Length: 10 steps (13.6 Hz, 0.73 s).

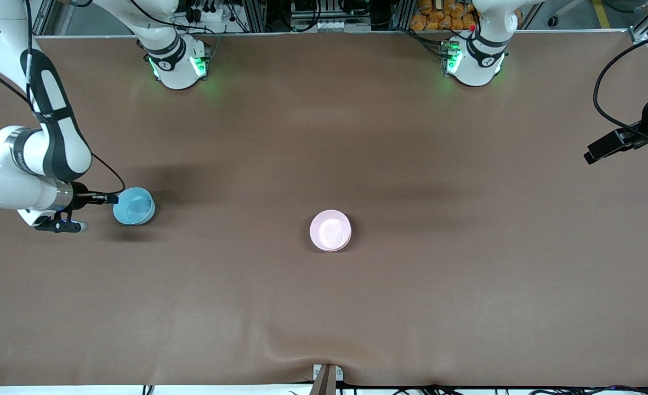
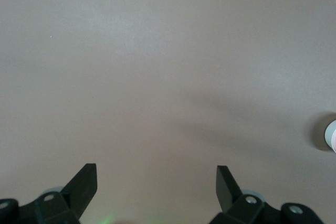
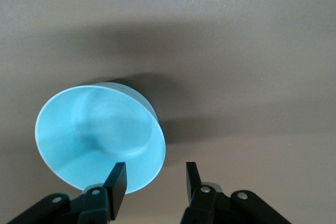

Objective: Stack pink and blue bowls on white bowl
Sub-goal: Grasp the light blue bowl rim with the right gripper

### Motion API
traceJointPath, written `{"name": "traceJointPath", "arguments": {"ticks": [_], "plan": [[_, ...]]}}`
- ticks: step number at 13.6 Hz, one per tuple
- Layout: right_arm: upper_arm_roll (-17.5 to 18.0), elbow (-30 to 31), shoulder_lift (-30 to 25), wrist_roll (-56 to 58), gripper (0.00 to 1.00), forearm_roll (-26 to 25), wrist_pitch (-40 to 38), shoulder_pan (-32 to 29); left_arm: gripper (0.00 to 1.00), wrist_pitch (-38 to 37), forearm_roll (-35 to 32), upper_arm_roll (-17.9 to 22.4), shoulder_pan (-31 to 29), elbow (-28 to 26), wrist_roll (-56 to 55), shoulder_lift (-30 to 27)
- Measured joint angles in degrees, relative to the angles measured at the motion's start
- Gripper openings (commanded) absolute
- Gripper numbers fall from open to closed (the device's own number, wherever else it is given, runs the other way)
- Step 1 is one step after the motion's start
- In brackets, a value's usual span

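- sky-blue, glossy bowl (image 1: 134, 206) sits upright on the brown table (image 1: 324, 137) at the right arm's end, right at the tips of your right gripper (image 1: 110, 198).
- in the right wrist view that gripper (image 3: 155, 179) has its fingers (image 3: 119, 182) spread, one at the blue bowl (image 3: 100, 140) just inside the rim and the other outside it over bare table. the wall's edge falls in the gap, and nothing is pinched yet.
- the placing makes sense to me: a thin wall is easiest taken by straddling the rim, so you look set up for a rim pinch, not a grab across the whole bowl.
- well apart from this gripper, toward the middle of the table, is the pink bowl (image 1: 330, 230). a paler second rim shows at its edge nearest the front camera, which i judge to be the white bowl (image 1: 341, 246) under it, though you cannot be sure from here.
- if so, the blue one is the last piece to carry over.
- your left gripper (image 2: 156, 182) waits over bare table with its fingers wide apart and nothing between them. only a sliver of the pink bowl (image 2: 332, 135) shows at the edge of its view, so it keeps out of the carrying path.
- watch for the bowl tipping or sliding as the fingers come together on the glossy wall.
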State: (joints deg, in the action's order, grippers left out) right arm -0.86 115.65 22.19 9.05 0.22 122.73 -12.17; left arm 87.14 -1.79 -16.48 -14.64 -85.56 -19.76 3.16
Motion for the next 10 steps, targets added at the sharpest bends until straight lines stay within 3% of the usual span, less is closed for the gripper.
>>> {"name": "traceJointPath", "arguments": {"ticks": [2, 10], "plan": [[0.05, 0.11, 0.93, 0.21, 0.48, 0.7, 0.62, 0.0, 1.0, 0.03, 0.0, 0.08, -0.16, -0.01, 1.77, -0.08], [0.01, 0.3, 3.28, 2.51, 0.08, 0.88, 3.63, -0.63, 1.0, 0.03, 0.0, -0.07, -1.91, -0.51, 4.62, -0.08]]}}
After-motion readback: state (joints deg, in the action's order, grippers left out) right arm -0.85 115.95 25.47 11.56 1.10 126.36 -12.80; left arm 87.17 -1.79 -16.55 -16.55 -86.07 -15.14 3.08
